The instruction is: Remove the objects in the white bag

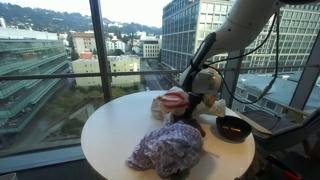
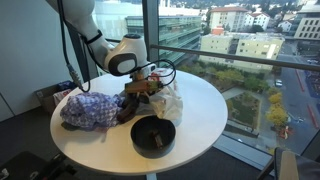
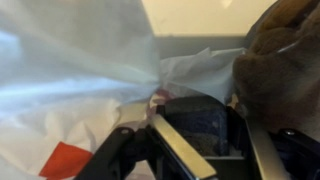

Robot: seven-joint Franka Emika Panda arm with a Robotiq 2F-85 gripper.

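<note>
Round white table at lower center, floor-to-ceiling windows behind, dark mullion left of center, city buildings outside, soft daylight.

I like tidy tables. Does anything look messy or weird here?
The white plastic bag with red print lies crumpled on the round white table, and the blue checked cloth sits bunched in a heap. Nothing looks spilled.
</note>
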